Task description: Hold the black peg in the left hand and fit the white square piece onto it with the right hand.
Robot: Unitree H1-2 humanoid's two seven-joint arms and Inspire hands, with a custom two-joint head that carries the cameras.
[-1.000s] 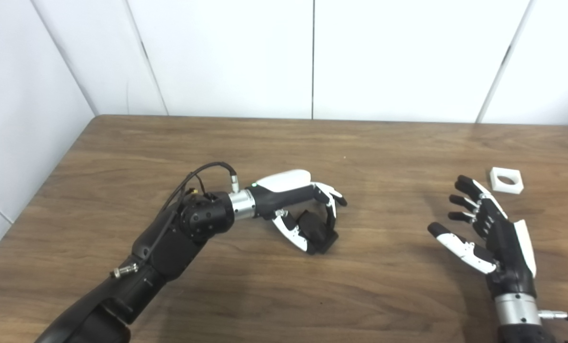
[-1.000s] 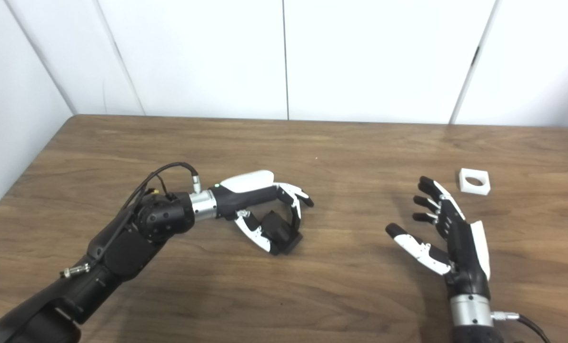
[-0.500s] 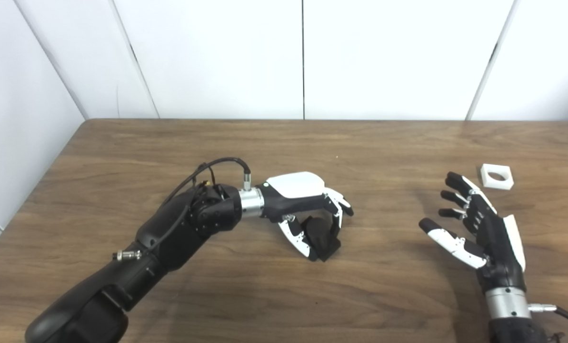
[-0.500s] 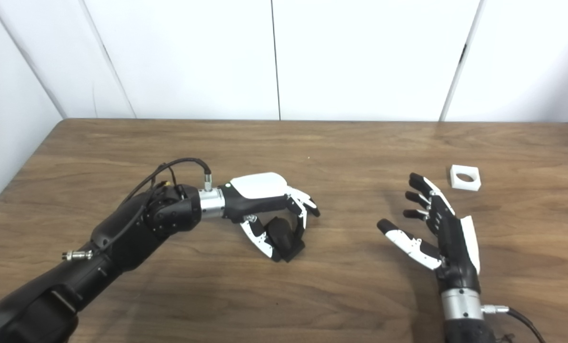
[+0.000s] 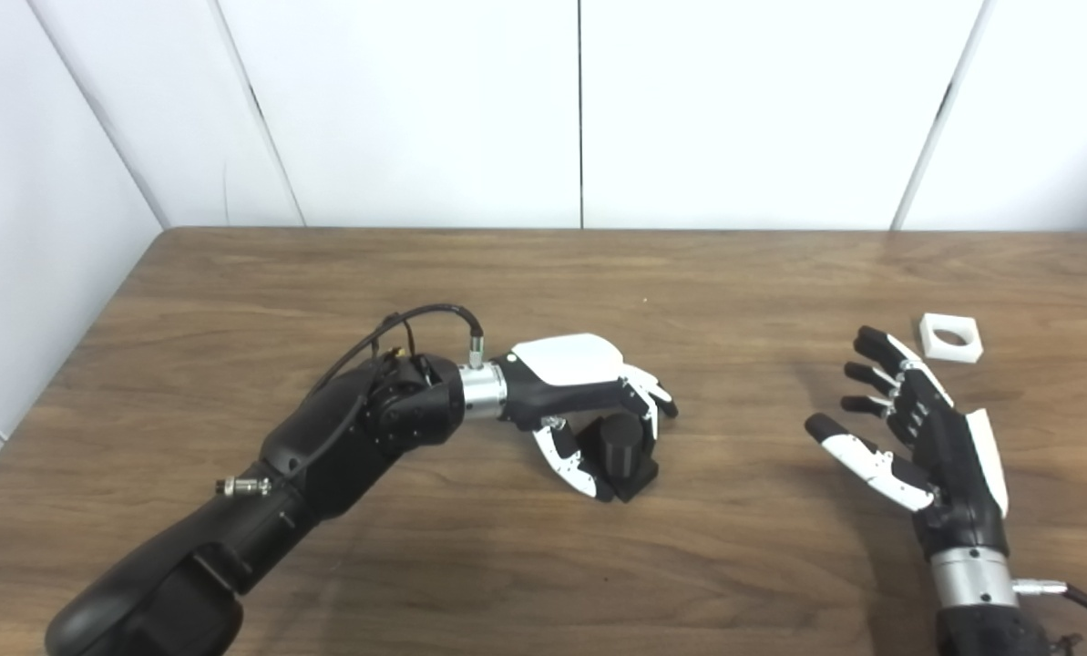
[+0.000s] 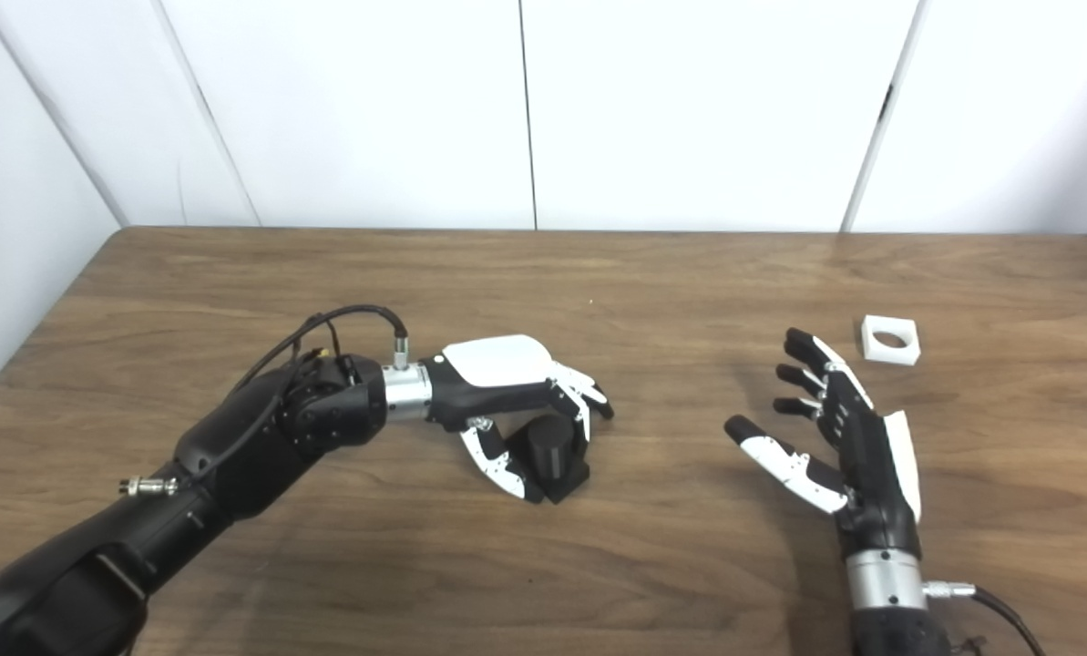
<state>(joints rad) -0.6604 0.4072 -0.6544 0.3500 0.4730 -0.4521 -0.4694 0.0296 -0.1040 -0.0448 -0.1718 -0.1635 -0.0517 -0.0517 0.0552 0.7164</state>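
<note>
Change: since a second ago the black peg point(image 5: 620, 444) has been turned from lying tipped to standing upright, round top up, within the left hand point(image 5: 589, 401).
Left hand: curled around the peg at frame centre, its base on the worktop point(image 5: 507, 273).
Right hand point(image 5: 917, 433): spread wide, holding nothing, at lower right.
White square piece point(image 5: 950, 337): flat on the worktop, up and right of the right hand, just beyond its fingertips, well apart from the peg.
Nearer hand: the right one.
</note>
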